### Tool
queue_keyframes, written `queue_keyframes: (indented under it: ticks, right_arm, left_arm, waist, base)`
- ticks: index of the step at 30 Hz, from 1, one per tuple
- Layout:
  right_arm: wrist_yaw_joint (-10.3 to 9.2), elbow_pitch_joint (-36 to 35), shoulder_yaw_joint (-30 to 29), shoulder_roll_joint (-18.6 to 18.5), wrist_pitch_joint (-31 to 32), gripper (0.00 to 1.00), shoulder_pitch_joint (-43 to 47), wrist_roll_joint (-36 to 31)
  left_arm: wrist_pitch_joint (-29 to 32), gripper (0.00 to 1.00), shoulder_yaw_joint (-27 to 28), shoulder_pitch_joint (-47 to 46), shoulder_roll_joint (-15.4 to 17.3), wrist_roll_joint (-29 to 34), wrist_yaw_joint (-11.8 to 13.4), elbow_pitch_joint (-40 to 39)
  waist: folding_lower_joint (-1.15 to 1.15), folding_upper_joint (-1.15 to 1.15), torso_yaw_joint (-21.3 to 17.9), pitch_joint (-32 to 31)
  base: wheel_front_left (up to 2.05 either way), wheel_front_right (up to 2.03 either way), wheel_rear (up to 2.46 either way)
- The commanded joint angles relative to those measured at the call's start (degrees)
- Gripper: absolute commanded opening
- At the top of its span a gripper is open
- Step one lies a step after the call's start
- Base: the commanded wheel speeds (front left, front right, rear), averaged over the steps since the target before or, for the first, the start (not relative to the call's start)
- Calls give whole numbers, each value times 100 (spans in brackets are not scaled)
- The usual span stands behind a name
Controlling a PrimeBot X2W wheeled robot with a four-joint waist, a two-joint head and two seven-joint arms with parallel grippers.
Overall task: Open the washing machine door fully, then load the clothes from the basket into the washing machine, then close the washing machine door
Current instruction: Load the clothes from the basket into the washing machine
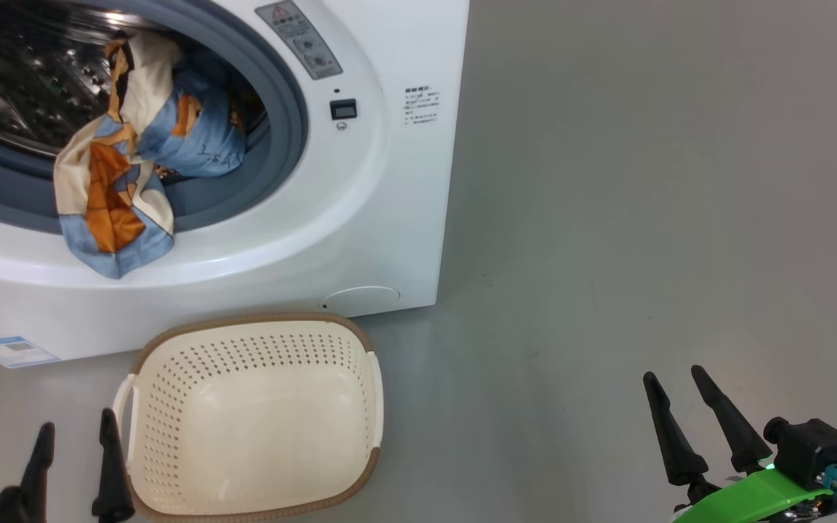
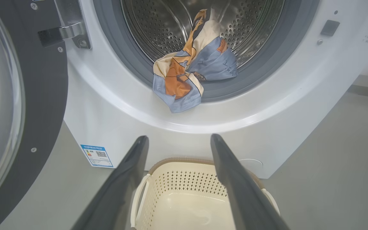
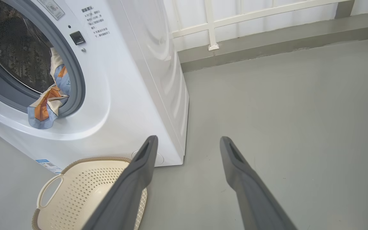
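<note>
My left fingers (image 1: 108,465) and right fingers (image 1: 669,436) stand wide apart, holding nothing. The clothes (image 1: 135,145) droop over the rubber lip (image 1: 285,123), up ahead of the left fingers, beyond the basket (image 1: 244,323). Light, limp cloth, I judge: pinch the dangling fold, push inward.

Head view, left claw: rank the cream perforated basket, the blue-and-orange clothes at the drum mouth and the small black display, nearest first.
1. Cream perforated plastic basket, right beside the left claw.
2. Blue-and-orange clothes, hanging out of the white washing machine opening, higher up.
3. Small black square display, to the upper right of that opening.
</note>
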Motion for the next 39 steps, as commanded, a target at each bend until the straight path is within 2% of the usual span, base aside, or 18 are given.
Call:
queue_keyframes:
  ticks: [1,9,24,32,39]
  right_arm:
    - [16,-144,142,-56,-69,100,-52,25]
    - [16,-193,189,57,-69,100,-259,1]
    - [16,-278,282,337,-69,100,-896,-38]
    - [16,-295,322,427,-69,100,-1057,-46]
    - [16,-316,351,473,-69,100,-1151,-60]
  left_arm:
    - [-32,100,167,-281,60,-50,-9,-54]
    - [-32,100,166,-1105,248,-142,-9,469]
    - [-32,100,313,-3451,1083,-37,-9,2376]
    - [-32,100,293,-4113,1367,148,-9,3192]
    - [-32,100,500,-4585,1571,264,81,3761]
  waist:
    - [0,0,-33,69]
    - [0,0,-144,453]
    - [0,0,-609,1502]
    - [0,0,-789,1801]
    - [0,0,-856,1938]
  base:
    - [0,0,0]
    - [0,0,0]
    - [0,0,0]
    - [0,0,0]
    - [0,0,0]
